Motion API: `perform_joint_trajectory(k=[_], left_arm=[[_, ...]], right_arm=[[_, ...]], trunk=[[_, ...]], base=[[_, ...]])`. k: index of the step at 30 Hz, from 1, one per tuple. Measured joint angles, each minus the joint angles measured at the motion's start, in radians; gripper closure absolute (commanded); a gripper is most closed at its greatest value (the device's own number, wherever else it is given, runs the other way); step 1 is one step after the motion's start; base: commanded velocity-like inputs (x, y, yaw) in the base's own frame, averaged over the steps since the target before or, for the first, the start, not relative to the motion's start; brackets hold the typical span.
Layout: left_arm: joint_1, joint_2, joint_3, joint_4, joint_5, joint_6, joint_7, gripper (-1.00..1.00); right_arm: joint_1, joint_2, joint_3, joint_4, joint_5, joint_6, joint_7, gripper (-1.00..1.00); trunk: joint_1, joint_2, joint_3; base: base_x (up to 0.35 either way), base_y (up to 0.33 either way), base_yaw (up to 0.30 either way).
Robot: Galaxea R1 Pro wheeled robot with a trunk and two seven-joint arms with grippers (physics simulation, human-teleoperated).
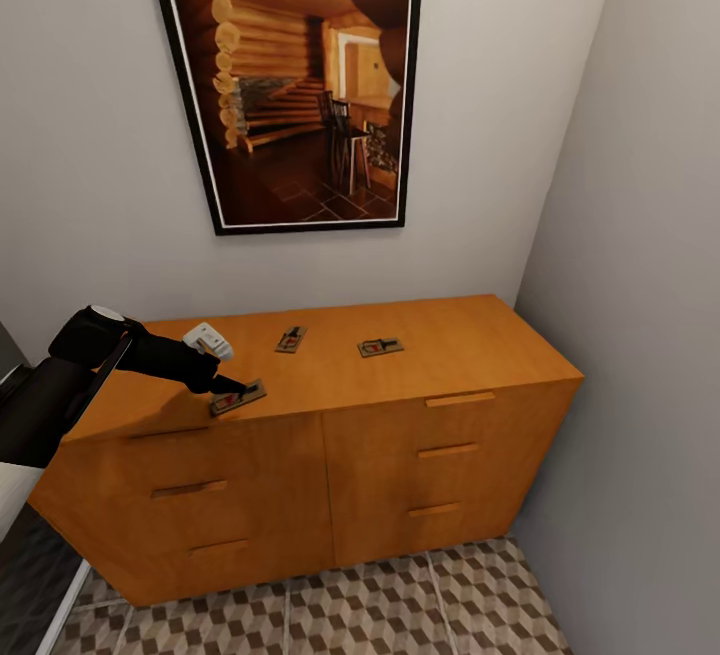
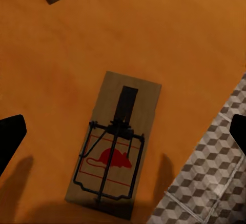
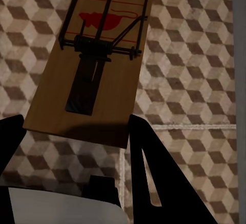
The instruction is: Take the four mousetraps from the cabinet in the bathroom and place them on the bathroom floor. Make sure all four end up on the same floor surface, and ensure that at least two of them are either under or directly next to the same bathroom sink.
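cabinet (image 1: 400, 435) against wall | bathroom floor (image 1: 400, 605) tiled | three mousetraps on cabinet top, nearest (image 1: 238, 397) at front edge | left end effector (image 1: 226, 385) spread open over it | right end effector (image 3: 77, 131) grips fourth mousetrap (image 3: 92, 60) above floor

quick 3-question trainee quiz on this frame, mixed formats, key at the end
1. True or false: the left gripper is open, its fingers either side of the mousetrap at the cabinet's front edge.
2. How many mousetraps lie on the cabinet top? A) two B) three C) four
3. Fill in: the right gripper holds a mousetrap above the ____.

Key: 1 true; 2 B, the other two being the middle mousetrap and the right-hand mousetrap; 3 patterned floor tiles.
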Motion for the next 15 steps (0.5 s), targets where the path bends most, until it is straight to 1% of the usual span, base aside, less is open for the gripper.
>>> perform_joint_trajectory(k=[15], left_arm=[[0.0,0.001,0.0,0.001,0.0,-0.001,0.0,-1.0]], right_arm=[[0.0,0.0,0.0,0.0,0.0,0.0,0.0,1.0]], trunk=[[0.0,0.0,0.0]], base=[[0.007,0.0,0.0]])
